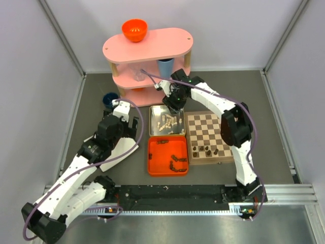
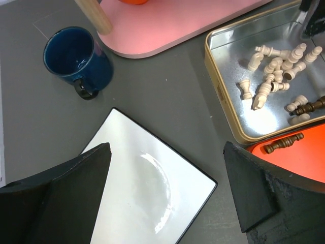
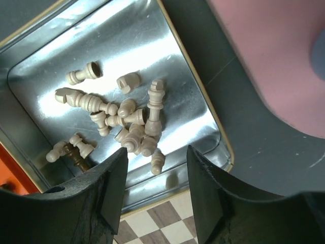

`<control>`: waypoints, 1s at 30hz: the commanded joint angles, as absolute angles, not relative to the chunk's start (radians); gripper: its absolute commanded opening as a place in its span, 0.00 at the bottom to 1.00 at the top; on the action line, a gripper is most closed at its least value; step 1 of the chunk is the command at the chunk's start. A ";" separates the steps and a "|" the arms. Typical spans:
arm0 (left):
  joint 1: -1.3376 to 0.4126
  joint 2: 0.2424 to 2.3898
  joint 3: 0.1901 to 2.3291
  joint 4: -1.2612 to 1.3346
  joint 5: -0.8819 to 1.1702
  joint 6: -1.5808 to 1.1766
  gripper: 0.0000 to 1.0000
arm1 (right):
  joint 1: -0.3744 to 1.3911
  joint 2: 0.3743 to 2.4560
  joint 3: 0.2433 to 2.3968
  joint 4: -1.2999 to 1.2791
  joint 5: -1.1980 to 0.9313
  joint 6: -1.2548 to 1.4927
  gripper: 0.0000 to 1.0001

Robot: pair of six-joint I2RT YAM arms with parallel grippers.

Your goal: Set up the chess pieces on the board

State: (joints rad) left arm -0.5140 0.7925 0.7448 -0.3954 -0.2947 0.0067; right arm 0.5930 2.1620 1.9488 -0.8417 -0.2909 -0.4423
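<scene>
Chess pieces (image 3: 134,124): small turned wooden figures, pale cream and dark brown, with round bases and knobbed tops; we see most of the cream ones lying tumbled in the square silver metal tin (image 3: 177,66), one dark one among them
Flat checkered wooden board (image 1: 205,127): lies just right of the tin; a handful of dark pieces stand along its near edge; the other squares are bare
Orange plastic tray (image 1: 157,162): shallow, with rounded corners; several dark pieces lie loose in it, in front of the tin
Progress: we judge the job barely begun; no cream piece is on the board, and most dark ones are yet to be placed
Right gripper (image 3: 156,152): jaws half open, closing and empty, hanging over the tin's cream heap
Left gripper (image 2: 165,162): jaws wide, nothing held, above a glossy white sheet (image 2: 147,183) on the grey surface (image 2: 152,86)
Tin's texture: polished, mirror-bright floor and gold-toned rim; we expect pieces to slide on it
</scene>
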 commanded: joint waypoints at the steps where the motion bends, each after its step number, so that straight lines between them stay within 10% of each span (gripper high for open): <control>1: -0.508 0.746 0.730 -0.327 -0.319 0.028 0.97 | 0.620 2.183 2.003 -0.899 -0.294 -0.460 0.48; 17: -0.506 0.732 0.729 -0.330 -0.296 0.028 0.97 | 0.661 2.250 2.010 -0.936 -0.282 -0.471 0.38; 30: -0.505 0.727 0.729 -0.331 -0.291 0.026 0.97 | 0.669 2.230 2.020 -0.942 -0.293 -0.471 0.06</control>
State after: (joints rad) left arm -0.5110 0.7479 0.7303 -0.3740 -0.3000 0.0216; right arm 0.6525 2.2417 1.9678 -0.9340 -0.2848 -0.4702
